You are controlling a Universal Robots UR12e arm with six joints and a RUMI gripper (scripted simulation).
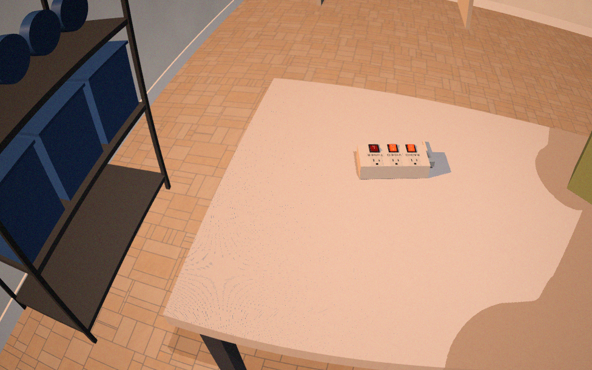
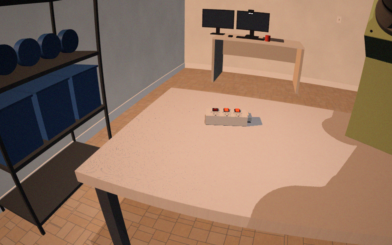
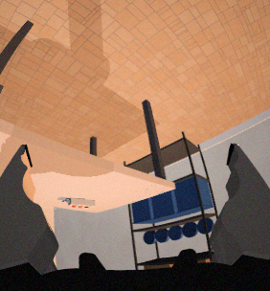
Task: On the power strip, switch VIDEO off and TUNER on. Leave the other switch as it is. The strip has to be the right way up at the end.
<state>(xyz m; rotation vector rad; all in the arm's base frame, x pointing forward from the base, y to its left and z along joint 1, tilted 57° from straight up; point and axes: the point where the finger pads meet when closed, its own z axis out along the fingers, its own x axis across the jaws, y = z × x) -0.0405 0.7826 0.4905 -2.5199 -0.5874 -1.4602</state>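
Observation:
A white power strip (image 1: pixel 393 160) lies right way up on the beige table, its switches facing up; it also shows in the exterior view (image 2: pixel 226 117). The TUNER switch (image 1: pixel 373 148) at the left is dark red. The VIDEO switch (image 1: pixel 392 147) in the middle and the RADIO switch (image 1: pixel 410 147) at the right glow orange. In the wrist view my gripper (image 3: pixel 129 145) is open and empty, its two grey fingers wide apart; the picture is upside down, with the strip (image 3: pixel 76 203) small and far off at the lower left. The gripper itself is out of the top and exterior views.
An olive-green robot pedestal (image 2: pixel 383 85) stands at the table's right side. A black shelf rack (image 1: pixel 45 151) with blue bins and discs stands to the left on the floor. A desk with two monitors (image 2: pixel 255 45) is at the far wall.

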